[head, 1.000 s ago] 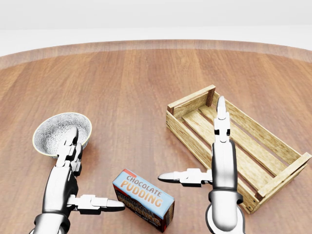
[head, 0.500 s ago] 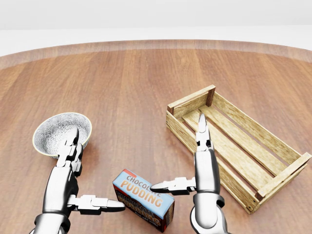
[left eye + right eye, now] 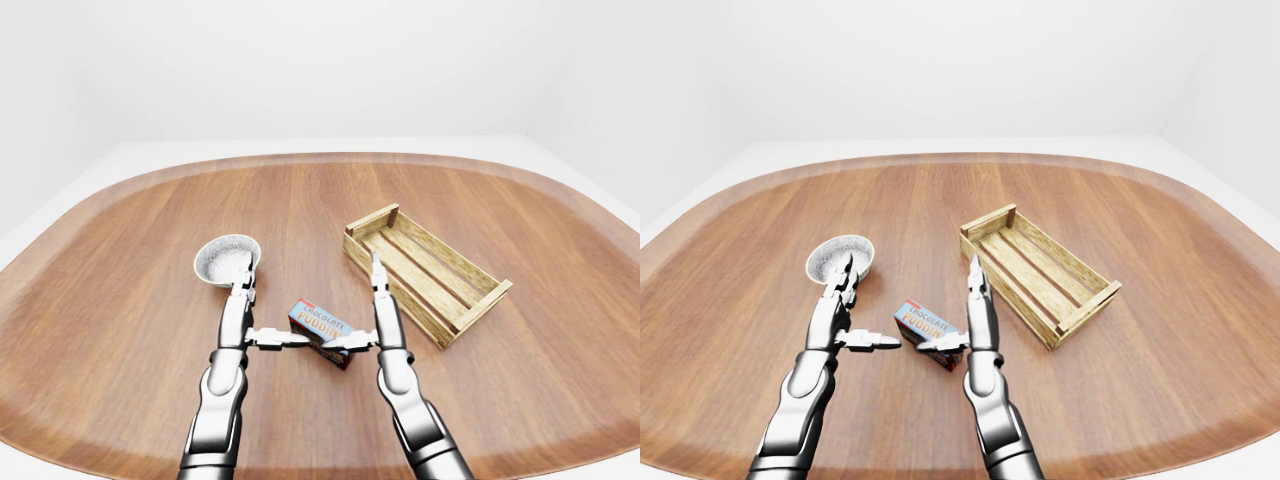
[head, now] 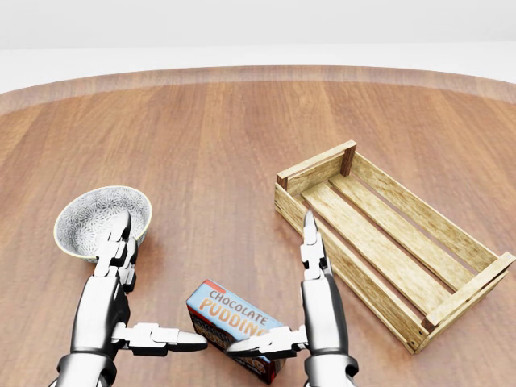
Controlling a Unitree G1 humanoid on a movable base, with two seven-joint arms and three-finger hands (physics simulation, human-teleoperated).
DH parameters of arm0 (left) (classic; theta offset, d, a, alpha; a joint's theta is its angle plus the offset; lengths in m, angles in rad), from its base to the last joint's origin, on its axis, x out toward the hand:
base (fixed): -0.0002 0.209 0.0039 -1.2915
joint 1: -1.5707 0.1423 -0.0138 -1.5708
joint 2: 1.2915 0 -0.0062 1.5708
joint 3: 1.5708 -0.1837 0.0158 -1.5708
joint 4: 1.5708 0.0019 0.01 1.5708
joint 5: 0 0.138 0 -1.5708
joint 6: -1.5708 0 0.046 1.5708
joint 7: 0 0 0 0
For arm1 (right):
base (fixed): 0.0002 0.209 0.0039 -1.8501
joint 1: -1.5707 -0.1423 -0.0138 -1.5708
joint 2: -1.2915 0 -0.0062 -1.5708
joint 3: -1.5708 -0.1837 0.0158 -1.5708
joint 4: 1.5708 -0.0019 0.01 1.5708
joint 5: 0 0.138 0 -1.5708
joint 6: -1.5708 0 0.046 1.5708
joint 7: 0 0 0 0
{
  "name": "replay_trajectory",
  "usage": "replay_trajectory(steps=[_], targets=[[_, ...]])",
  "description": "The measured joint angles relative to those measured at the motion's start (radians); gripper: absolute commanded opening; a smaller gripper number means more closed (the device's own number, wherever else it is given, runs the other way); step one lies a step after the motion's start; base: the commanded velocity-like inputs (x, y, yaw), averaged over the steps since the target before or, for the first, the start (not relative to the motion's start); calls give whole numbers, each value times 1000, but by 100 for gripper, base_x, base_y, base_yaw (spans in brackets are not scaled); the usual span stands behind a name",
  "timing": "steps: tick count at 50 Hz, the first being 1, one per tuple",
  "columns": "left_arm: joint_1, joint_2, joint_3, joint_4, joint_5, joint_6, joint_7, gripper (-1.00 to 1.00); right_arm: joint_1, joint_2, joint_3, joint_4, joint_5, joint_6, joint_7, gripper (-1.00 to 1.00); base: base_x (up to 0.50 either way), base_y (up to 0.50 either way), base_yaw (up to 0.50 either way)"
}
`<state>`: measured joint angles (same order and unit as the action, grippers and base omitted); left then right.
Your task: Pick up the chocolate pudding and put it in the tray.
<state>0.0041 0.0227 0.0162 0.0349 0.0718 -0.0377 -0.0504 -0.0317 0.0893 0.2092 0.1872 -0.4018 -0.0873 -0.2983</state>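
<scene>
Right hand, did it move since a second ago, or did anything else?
Yes. The right hand slid left in the head view, off the tray and up to the chocolate pudding. Its sideways finger now lies over the box's right end. Nothing is gripped yet. The left hand, bowl, pudding and tray stayed put.
</scene>
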Motion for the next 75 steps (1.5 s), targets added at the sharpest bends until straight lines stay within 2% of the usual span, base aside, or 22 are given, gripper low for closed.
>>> replay_trajectory(steps=[19,42,59,60,61,75], targets=[[-2,0,0,5,0,-1,0,100,60,0,51,0,11,0,4,100,0,0,0],[-5,1,0,8,0,-2,-2,100,-10,22,12,273,-16,0,-34,100,0,0,0],[-4,1,1,4,0,2,-3,100,-46,36,1,388,-44,0,-54,100,0,0,0],[-4,1,1,4,0,2,-3,100,-47,36,1,392,-45,0,-55,-44,0,0,0],[-4,1,1,4,0,2,-3,100,-48,37,1,396,-47,0,-55,-100,0,0,0],[-4,1,1,3,0,2,-3,100,-50,40,0,415,-61,0,-44,-100,0,0,0]])
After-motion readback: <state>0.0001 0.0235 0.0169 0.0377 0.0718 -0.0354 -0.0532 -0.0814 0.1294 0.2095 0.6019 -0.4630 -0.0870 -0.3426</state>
